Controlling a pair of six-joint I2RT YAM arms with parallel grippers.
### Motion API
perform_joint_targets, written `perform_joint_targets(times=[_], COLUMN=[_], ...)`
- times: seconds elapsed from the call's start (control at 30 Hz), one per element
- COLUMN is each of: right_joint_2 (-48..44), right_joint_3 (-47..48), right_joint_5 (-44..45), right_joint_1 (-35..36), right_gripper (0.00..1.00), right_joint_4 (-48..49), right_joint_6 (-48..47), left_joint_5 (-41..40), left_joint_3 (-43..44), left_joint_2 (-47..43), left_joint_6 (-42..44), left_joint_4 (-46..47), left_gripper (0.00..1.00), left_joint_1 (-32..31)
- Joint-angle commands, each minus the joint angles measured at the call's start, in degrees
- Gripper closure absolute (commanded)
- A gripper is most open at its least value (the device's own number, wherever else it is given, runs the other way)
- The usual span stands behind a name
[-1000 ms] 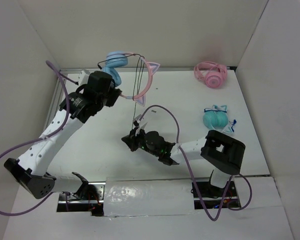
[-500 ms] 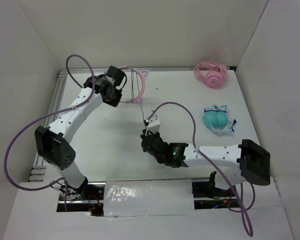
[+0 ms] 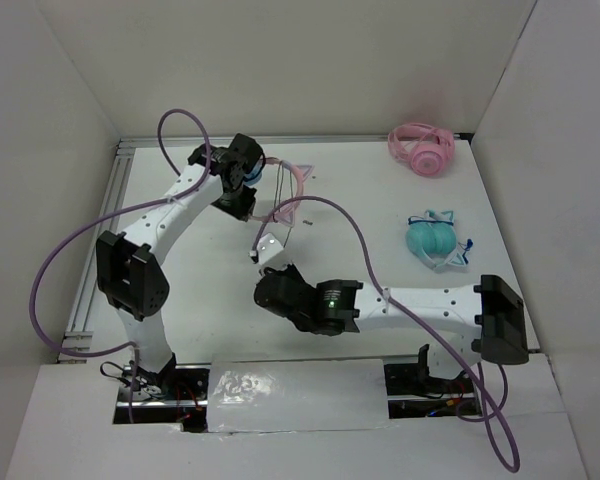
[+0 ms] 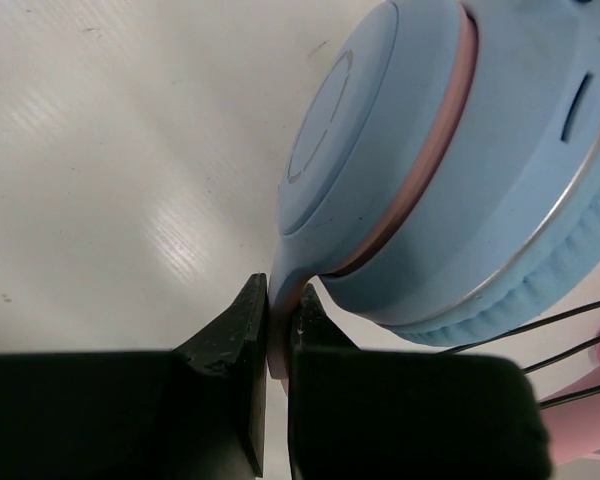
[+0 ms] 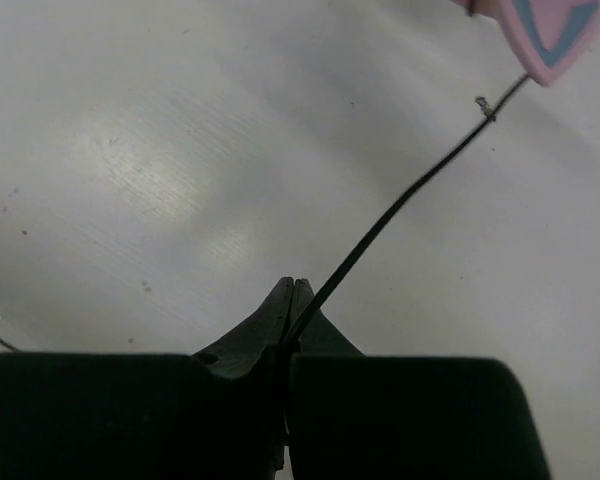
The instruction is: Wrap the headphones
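Right gripper (image 5: 288,295): near centre, jaws pressed together, pinching black cable (image 5: 400,205). Cable: thin, straight, rising to the far right toward pink cat ear (image 5: 545,25), blue-centred, in far right corner. White table (image 5: 130,150) beneath.

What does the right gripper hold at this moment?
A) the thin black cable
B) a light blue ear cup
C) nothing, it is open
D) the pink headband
A: in the right wrist view, the right gripper is pinched shut on the black cable, which runs out from between its tips.
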Motion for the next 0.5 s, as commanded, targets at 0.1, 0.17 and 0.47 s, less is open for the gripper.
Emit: perform_joint_targets(times=[0.1,0.17,0.47], right_joint_2=[4.87,6.99,2.36], right_joint_3=[6.06,7.29,7.29], right_joint_5=[-21.27,-23.69,-19.93], right_joint_1=[-0.7,-0.79,-1.49], right_gripper=[1.0,1.0,1.0], right_joint_4=[6.55,9.02,10.37], right_joint_6=[-18.98,-21.9,-27.79], left_joint_5=[0.02,2.3,-4.19], left_joint_3=[-5.92,-7.87,-13.94], left_joint_2=[-5.46,-7.13,-9.17], left_joint_6=[4.33,5.48,14.53], left_joint_4=[17.04,18.38,25.16], left_gripper=[1.0,1.0,1.0], left_joint_1=[-1.37,-1.38,-5.68])
